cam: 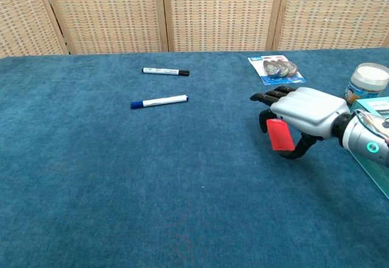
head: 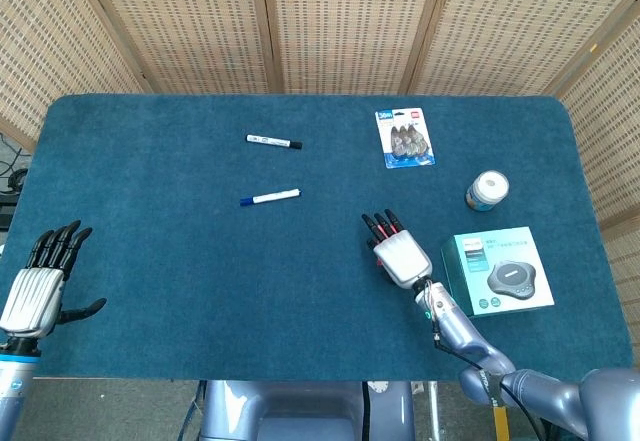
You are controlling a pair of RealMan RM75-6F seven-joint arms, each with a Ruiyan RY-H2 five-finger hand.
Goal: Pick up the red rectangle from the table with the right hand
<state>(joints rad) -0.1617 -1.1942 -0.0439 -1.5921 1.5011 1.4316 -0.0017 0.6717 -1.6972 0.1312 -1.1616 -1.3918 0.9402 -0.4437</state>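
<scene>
Woven cane screens behind; a table covered in blue carpet-like cloth carries everything.

Red rectangle: one only, toward the right part of the table, nearer the front edge than the back. It sits directly under the right hand. In the chest view its long axis runs roughly front-to-back, tilted slightly; its near end pokes out below the palm. The head view shows only slivers of red between the fingers.

Right hand is draped over the rectangle, fingers curled down past its far end, thumb coming in under the near end. Whether it actually grips or merely cages the piece, I cannot tell; nor whether the piece is off the cloth yet.

Left hand hovers at the front left corner, fingers spread, holding nothing, well apart from the rectangle. Right hand is plainly the nearer one.

Count of the rest:
- two markers: black-capped marker, blue-capped marker, left of centre toward the back
- one blister pack near the back edge
- one small jar toward the right edge
- one teal box just right of the working hand
</scene>
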